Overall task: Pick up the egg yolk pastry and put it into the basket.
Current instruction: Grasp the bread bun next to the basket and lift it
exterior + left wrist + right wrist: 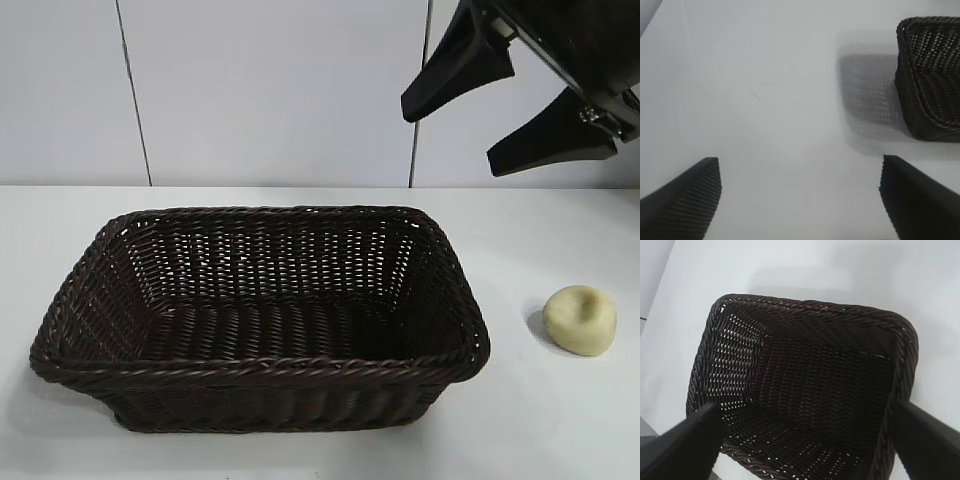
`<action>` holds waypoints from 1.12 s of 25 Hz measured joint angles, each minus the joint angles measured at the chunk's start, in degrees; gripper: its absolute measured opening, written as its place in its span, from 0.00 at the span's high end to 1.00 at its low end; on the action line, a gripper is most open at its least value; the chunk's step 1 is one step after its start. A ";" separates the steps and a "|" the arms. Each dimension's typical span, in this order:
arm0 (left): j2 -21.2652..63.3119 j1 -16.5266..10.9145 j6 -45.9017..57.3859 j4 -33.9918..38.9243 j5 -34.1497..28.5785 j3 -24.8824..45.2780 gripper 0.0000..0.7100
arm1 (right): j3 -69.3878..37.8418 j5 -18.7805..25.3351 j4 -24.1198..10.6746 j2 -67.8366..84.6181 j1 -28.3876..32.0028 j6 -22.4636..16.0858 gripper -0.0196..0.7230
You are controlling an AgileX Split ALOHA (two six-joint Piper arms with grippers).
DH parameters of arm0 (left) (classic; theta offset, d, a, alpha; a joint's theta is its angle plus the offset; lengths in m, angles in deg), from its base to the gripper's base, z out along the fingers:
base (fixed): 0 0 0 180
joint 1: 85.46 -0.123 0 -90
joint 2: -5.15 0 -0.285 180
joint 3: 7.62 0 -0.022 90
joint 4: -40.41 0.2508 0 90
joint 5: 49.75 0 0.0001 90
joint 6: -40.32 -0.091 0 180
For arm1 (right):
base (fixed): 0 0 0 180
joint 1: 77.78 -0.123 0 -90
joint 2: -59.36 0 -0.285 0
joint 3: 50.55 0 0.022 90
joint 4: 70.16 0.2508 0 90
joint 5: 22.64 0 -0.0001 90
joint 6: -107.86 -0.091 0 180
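Wicker basket (262,372), dark brown, rectangular, sloping woven sides, braided rim, sits on white table (560,420). Egg yolk pastry (580,319), pale yellow matte lump with a dent, lies on table just beside basket. Right gripper (495,115) hangs above, fingers spread, holding nothing. Left gripper (800,200) spread, ribbed pads, over bare table near basket corner.

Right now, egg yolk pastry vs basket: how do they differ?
Size: the egg yolk pastry is a small lump; the basket is far larger.
Look: the pastry is pale yellow, smooth and rounded with a dent; the basket is dark brown woven wicker, rectangular, with a braided rim.
Place: the pastry lies apart, off the basket's right end in the exterior view.
Shared: both rest on the white table.
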 joint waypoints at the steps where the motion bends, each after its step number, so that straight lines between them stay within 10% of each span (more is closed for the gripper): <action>1: 0.00 0.00 0.00 0.00 0.00 0.00 0.12 | 0.00 0.11 -0.58 0.00 0.00 -0.57 0.09; 28: 0.00 0.00 0.00 -0.06 0.00 0.00 0.12 | 7.07 9.07 -17.02 -0.83 16.82 -11.70 0.09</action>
